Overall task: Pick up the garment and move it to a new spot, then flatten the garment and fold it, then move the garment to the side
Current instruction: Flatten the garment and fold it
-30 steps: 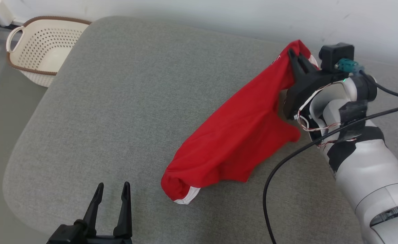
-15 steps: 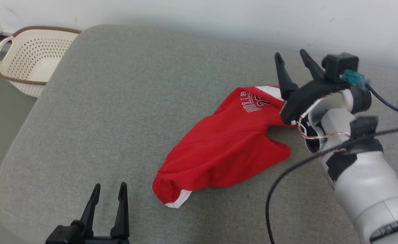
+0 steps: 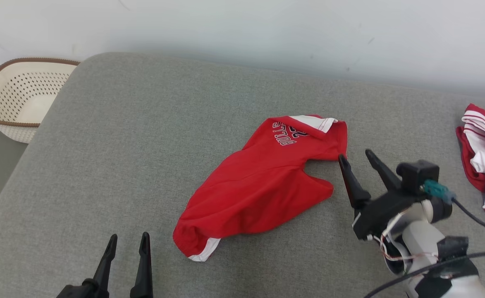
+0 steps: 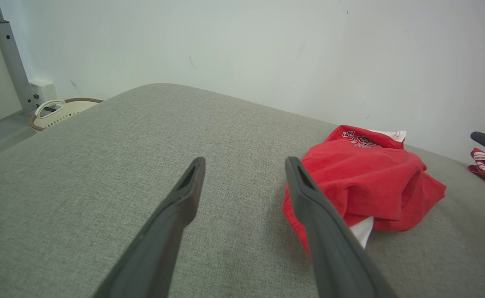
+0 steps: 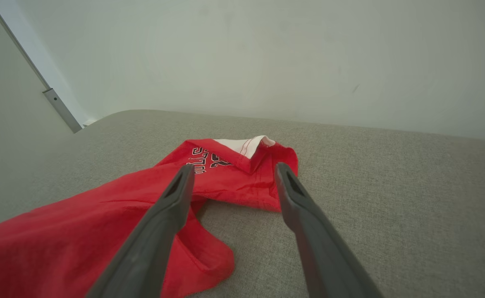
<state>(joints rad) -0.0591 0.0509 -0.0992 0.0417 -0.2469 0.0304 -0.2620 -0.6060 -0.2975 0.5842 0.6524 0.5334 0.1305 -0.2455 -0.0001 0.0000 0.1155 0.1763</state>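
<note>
The red garment [image 3: 263, 186] lies rumpled mid-way across the grey cushion [image 3: 143, 124]. Beside it the right pincer [image 3: 354, 155] hovers spread, empty; the left pincer [image 3: 129, 236] is spread at the near edge.

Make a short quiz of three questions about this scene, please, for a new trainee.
1. True or false: the right end effector is shut on the red garment.
2. What stands beyond the left end of the grey cushion? A) a perforated basket B) a metal bucket C) a chair
3. Fill in: a striped garment lies at the cushion's ____ end.

Key: 1 false, it is open and the red garment lies on the cushion; 2 A; 3 right.
</note>
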